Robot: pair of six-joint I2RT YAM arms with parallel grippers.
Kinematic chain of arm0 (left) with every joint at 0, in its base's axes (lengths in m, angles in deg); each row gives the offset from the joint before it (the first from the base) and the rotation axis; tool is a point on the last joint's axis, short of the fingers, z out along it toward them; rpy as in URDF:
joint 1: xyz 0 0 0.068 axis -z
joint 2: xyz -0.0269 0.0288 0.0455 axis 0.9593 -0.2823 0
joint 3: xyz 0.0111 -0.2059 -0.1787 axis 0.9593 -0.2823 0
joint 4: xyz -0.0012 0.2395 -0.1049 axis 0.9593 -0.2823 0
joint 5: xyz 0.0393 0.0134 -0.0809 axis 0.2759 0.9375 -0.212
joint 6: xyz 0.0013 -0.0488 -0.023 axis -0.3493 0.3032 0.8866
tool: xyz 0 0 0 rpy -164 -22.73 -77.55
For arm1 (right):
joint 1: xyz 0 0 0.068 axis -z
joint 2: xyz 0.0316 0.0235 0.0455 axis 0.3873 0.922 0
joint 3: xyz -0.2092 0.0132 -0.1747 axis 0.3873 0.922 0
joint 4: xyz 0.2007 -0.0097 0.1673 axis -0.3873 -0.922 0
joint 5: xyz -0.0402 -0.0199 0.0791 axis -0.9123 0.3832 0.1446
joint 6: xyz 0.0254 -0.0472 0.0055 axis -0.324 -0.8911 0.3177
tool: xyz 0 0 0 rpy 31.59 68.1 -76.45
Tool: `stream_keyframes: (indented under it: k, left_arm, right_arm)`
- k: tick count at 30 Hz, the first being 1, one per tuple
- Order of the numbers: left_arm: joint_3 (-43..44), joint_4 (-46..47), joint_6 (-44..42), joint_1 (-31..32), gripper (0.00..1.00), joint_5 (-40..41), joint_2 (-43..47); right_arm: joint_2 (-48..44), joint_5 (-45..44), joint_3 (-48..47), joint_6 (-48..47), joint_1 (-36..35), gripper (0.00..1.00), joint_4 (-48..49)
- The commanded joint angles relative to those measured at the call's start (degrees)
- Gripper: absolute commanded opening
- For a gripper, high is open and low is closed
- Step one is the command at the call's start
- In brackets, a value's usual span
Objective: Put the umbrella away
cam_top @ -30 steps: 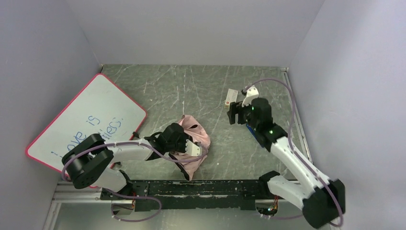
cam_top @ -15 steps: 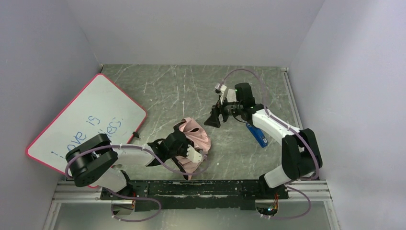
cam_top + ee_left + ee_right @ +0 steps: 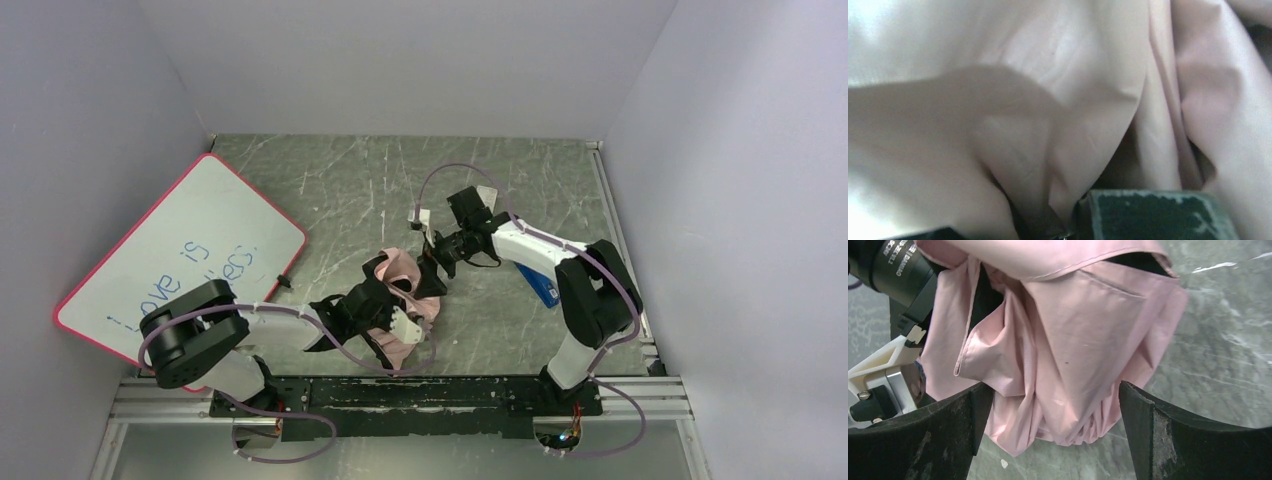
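The umbrella (image 3: 405, 290) lay crumpled on the scratched grey tabletop (image 3: 350, 190) between pale walls (image 3: 400, 60). The right gripper (image 3: 434, 262), jaws spread, had swung across to it. The left gripper (image 3: 385, 318) was buried in fabric, its grip unclear.

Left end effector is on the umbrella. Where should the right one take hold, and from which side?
I'd take the gathered pink folds at the far-right end of the umbrella, coming from the side opposite the left end effector. The fabric bunches into a narrow bundle there, and the right end effector is open with its fingers straddling it.
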Motion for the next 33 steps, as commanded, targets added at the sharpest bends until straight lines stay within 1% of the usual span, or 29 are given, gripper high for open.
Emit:
stream_keyframes:
  k: [1,8,11,15,18,20,21,24,25,27,29,32,33]
  left_arm:
    - [-1.44,-4.19,-1.43,0.62,0.05,0.99,-2.58]
    - [-1.92,-3.03,-1.35,1.62,0.05,1.93,-2.15]
    - [-2.14,-2.36,-1.26,1.98,0.05,2.47,-1.66]
    - [-2.19,-1.82,-0.74,2.46,0.05,2.44,-0.67]
    - [-2.00,-1.73,-0.13,2.73,0.05,2.55,-0.08]
    - [-1.80,-1.81,0.65,2.89,0.07,2.67,0.46]
    - [-1.79,-1.69,0.94,2.91,0.09,2.74,0.87]
    - [-1.99,-0.84,1.99,2.92,0.19,3.25,2.51]
    - [-1.99,-0.58,2.26,2.92,0.21,3.64,2.99]
    - [-1.97,-0.69,2.83,2.92,0.27,3.89,4.29]
    - [-1.94,-1.11,3.44,2.92,0.36,4.23,5.51]
    - [-0.39,-3.69,5.19,3.03,0.48,4.68,7.72]
    - [0.47,-5.05,6.23,3.01,0.59,4.68,8.85]
  right_arm:
    - [0.54,-1.67,0.28,-5.62,-2.18,1.00,-5.57]
    - [5.32,-15.35,1.95,-2.38,-5.26,1.00,-1.83]
    - [7.17,-18.34,1.83,-2.22,-6.31,0.99,-1.52]
    - [8.21,-23.42,3.13,0.03,-8.08,0.98,2.38]
    - [8.71,-25.43,4.25,0.87,-9.36,0.95,4.15]
    - [9.05,-26.24,4.98,0.78,-9.95,0.89,4.58]
    - [9.30,-26.61,5.17,0.72,-10.16,0.82,4.44]
    - [9.60,-28.19,5.78,0.61,-10.73,0.57,4.02]
    - [9.41,-28.88,6.15,0.59,-10.84,0.52,4.18]
    - [9.16,-29.17,6.51,0.40,-10.86,0.43,3.96]
    - [8.88,-28.84,6.57,0.03,-10.89,0.37,3.53]
    - [8.45,-29.13,6.67,-0.19,-10.87,0.29,3.68]
    - [8.31,-29.37,6.70,-0.21,-10.86,0.27,3.87]
